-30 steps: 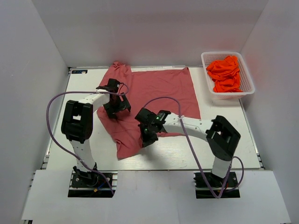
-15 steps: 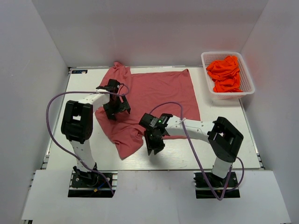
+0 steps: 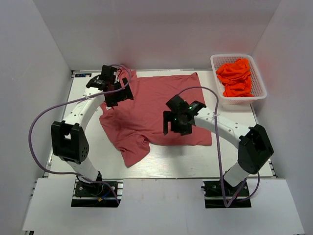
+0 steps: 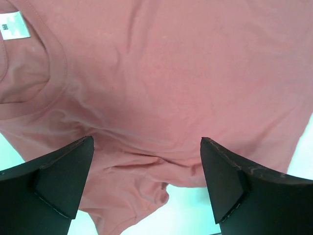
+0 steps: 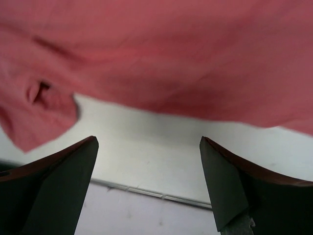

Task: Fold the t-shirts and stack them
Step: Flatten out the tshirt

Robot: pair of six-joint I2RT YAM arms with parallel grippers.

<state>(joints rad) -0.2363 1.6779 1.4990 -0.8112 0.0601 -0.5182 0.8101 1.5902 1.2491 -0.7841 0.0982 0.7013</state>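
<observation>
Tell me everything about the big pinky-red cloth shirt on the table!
The rose-red soft cloth t-shirt lies spread on the white table, mostly flat but wrinkled near the left arm. One short sleeve points at the near edge. A small white label sits inside its neck. The open left gripper and open right gripper hang above it, gripping nothing.

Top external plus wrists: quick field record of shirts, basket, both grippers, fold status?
rose-red t-shirt: spread across the table, wrinkled, unfolded
neck label: white, showing inside the collar
orange t-shirts: heaped in the basket, far right corner
left gripper: open, empty, above the shirt's collar end
right gripper: open, empty, above the shirt's near edge
stack: none yet
</observation>
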